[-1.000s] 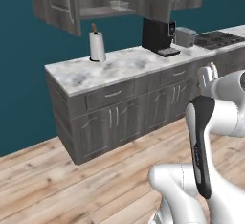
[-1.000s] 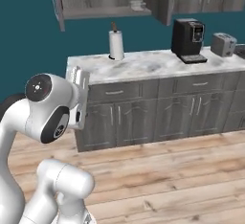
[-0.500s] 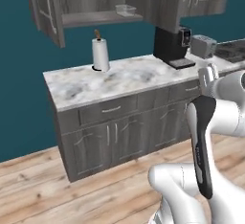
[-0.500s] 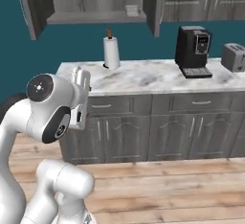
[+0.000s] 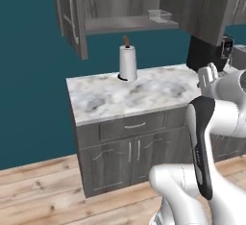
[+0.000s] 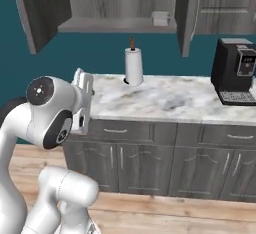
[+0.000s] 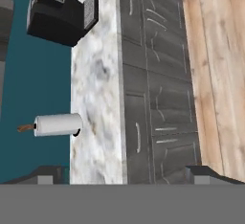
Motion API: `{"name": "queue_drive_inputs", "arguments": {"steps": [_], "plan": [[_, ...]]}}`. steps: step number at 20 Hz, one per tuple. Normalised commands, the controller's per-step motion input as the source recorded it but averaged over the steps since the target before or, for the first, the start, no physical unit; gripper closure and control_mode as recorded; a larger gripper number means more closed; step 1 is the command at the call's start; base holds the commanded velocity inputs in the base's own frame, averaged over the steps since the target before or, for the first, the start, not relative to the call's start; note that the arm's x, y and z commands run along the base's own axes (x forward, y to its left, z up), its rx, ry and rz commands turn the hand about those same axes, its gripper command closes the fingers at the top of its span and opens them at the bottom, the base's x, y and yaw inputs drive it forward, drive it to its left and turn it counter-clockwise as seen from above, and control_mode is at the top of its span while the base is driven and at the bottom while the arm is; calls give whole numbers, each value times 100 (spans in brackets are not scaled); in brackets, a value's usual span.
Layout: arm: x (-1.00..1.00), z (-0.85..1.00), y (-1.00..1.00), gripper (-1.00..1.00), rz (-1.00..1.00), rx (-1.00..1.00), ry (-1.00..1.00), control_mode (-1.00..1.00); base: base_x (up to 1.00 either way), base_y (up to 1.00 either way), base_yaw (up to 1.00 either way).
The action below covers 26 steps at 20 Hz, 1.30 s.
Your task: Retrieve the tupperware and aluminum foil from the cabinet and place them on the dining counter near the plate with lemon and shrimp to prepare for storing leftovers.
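A clear, shallow tupperware sits on the open cabinet shelf; the tool gapes wide, empty.

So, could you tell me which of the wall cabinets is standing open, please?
The cabinet directly above the paper-towel roll: both its doors are swung out, showing the tupperware on its shelf.

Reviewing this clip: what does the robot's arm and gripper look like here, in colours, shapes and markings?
The arm is glossy white with rounded, tube-like segments. A long black band runs down one link, and a round dark joint cap with a small pale centre sits on the bulbous elbow in the right base view. The gripper ends in two small dark, blocky finger tips. No cables are visible.
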Motion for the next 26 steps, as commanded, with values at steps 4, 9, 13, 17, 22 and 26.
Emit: {"name": "queue_drive_inputs", "arguments": {"steps": [4, 9, 13, 17, 22, 26], "plan": [[0, 0, 0, -100, 0, 0, 0, 100, 50, -54, 19], [0, 0, 0, -100, 0, 0, 0, 100, 48, -53, 18], [0, 0, 0, -100, 0, 0, 0, 100, 49, -33, 15], [0, 0, 0, -100, 0, 0, 0, 100, 70, -20, 8], [0, 0, 0, -100, 0, 0, 0, 100, 71, -30, 7], [0, 0, 0, -100, 0, 0, 0, 100, 65, -35, 5]]}}
